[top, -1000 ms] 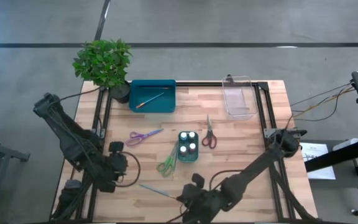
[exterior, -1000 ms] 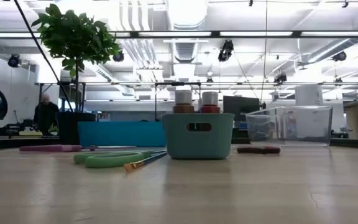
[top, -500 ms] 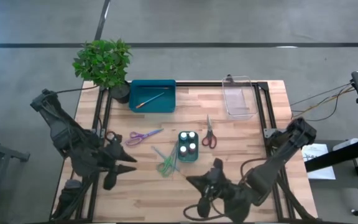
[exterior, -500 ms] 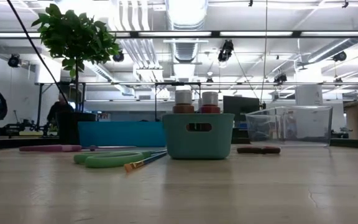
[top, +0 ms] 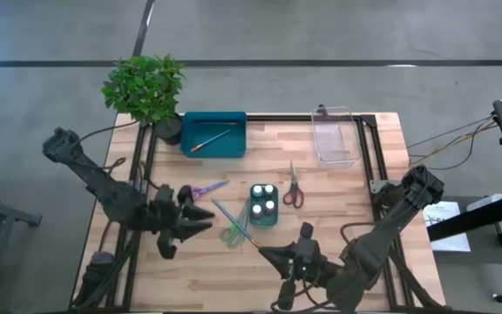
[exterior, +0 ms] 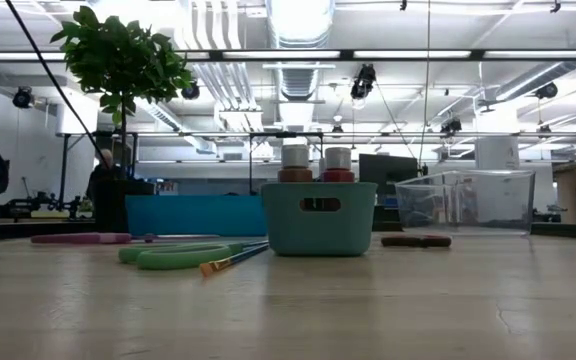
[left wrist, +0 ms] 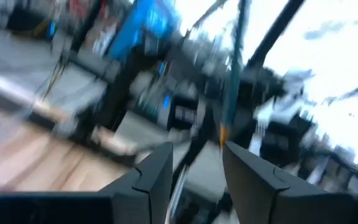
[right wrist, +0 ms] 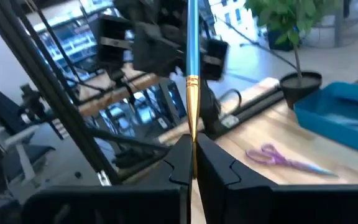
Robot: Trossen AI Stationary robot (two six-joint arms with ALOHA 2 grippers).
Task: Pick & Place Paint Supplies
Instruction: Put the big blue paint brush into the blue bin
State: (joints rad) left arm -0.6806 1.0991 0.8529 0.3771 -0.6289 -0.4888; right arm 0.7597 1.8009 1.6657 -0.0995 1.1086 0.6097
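My right gripper (top: pixel 266 252) (right wrist: pixel 192 140) is over the near middle of the table, shut on a thin blue brush (top: pixel 234 224) (right wrist: pixel 190 37). My left gripper (top: pixel 200 220) (left wrist: pixel 194 149) is open in the air left of the brush, near the purple scissors (top: pixel 200 190) (exterior: pixel 80 238). Several white-capped pots (top: pixel 264 203) (exterior: pixel 295 157) stand in a small teal basket (top: pixel 256 221) (exterior: pixel 320 215). Green scissors (top: pixel 233 232) (exterior: pixel 173 256) and red scissors (top: pixel 293 188) (exterior: pixel 415 240) lie flat on the wood. Another brush (exterior: pixel 230 260) lies by the green scissors. A third brush (top: pixel 209 139) rests in the teal tray (top: pixel 214 133). My right gripper pinches the blue brush between its two fingers, just past the gold ferrule (right wrist: pixel 191 93) at one end. The brush runs on in line with the fingers. It is lifted clear, its blue handle (top: pixel 220 211) slanting toward the far left over the green scissors.
A clear tray (top: pixel 335 138) (exterior: pixel 465 200) sits at the far right of the table. A potted plant (top: pixel 146 87) (exterior: pixel 123 70) stands at the far left corner beside the teal tray. Bare wood lies along the near edge (top: pixel 216 279). A person (exterior: pixel 103 180) stands in the room behind.
My right gripper has risen from the near edge and moved a little toward the far side, lifting the blue brush higher. The brush now slants in the air. My left gripper has moved right and toward the far side, closer to the brush.
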